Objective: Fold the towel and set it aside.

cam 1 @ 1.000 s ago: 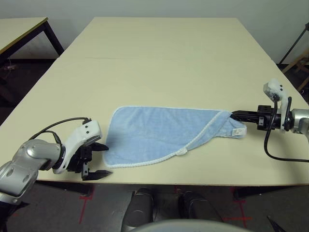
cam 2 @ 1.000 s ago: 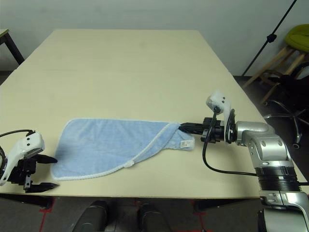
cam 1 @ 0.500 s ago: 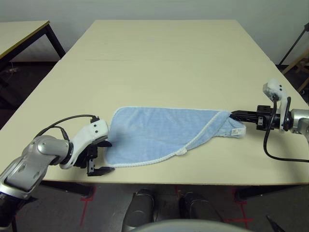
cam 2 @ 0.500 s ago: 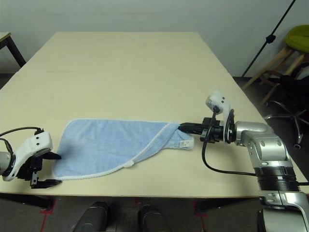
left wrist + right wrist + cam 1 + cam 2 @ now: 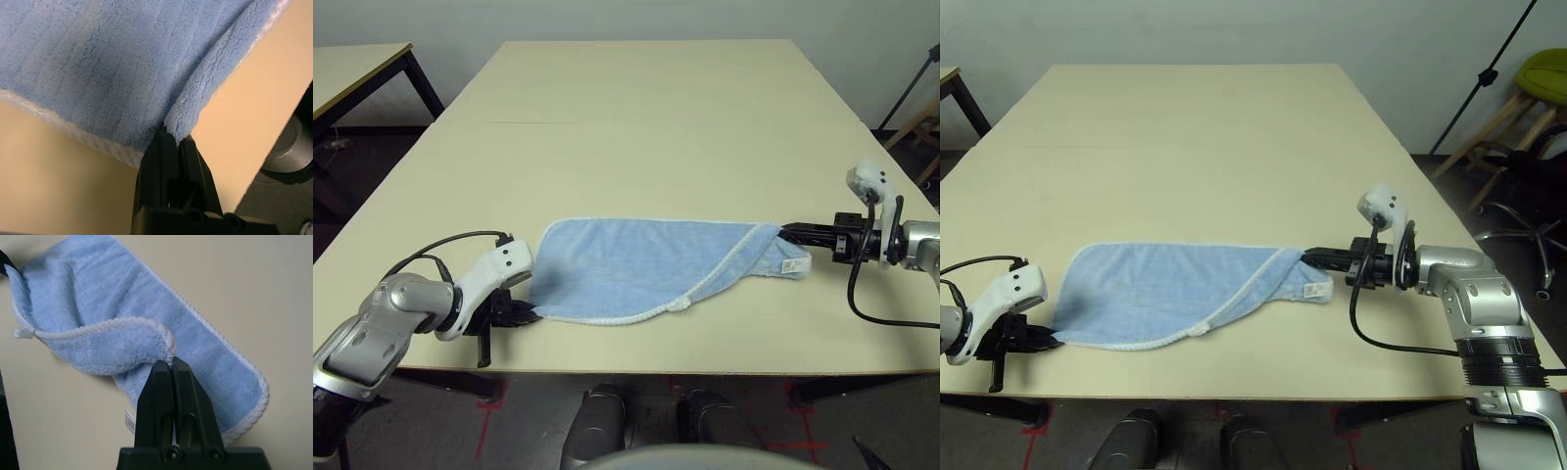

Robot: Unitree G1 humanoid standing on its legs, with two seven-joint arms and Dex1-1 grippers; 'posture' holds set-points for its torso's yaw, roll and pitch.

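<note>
Near the front edge of a pale table, a light blue towel lies stretched w/ one arm at each end. Its right part is folded over, so the layer beneath is hidden there; a white stitched edge runs diagonally across the fold to a small white loop. A small white label pokes out at the right end; any print on it is too small to read.

The left gripper has its black fingers pressed together on the towel's near-left corner; in the left wrist view the terry cloth bunches into the closed tips, so the pinched bit itself is covered. The right gripper points in from the right, fingers together & clamped on the folded right end; in the right wrist view the fold's white-edged rim meets the tips.

The towel's near edge sits just beside the table's front edge, esp. at the left corner. Beyond the towel the tabletop is bare all the way to the far edge. A second table stands off to the left, and a green-seated chair off to the right, both well apart from the arms.
</note>
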